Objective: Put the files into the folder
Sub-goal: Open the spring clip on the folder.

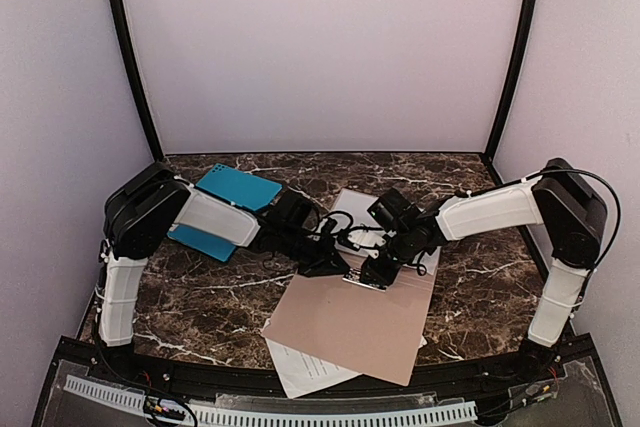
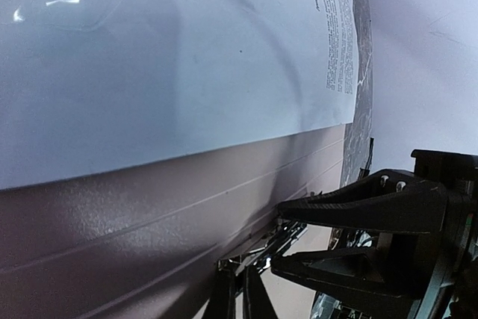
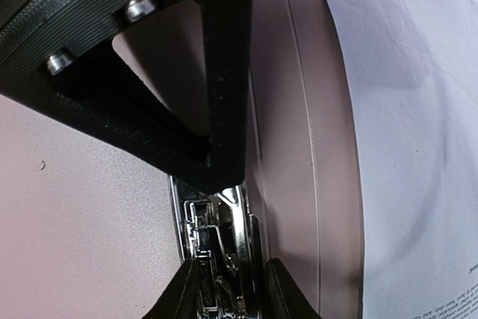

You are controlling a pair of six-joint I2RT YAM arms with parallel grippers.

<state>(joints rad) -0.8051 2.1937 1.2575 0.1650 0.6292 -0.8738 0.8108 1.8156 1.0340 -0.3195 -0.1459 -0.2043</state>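
The tan folder (image 1: pixel 350 322) lies open in the middle of the table, with its metal clip (image 1: pixel 362 280) at the spine. A white printed sheet (image 1: pixel 427 269) lies on the far flap, and it also shows in the left wrist view (image 2: pixel 187 57) and the right wrist view (image 3: pixel 418 147). Another sheet (image 1: pixel 300 367) pokes out from under the near flap. My left gripper (image 1: pixel 335 269) and right gripper (image 1: pixel 376 274) meet at the clip. The right gripper (image 3: pixel 233 293) is partly open around the clip (image 3: pixel 220 244). The left gripper (image 2: pixel 240 296) has its fingers nearly together at the clip's end (image 2: pixel 261 253).
A teal blue folder (image 1: pixel 235 192) lies at the back left under my left forearm. The dark marble table (image 1: pixel 200 297) is enclosed by pale walls. Black posts (image 1: pixel 130 57) stand at the back corners.
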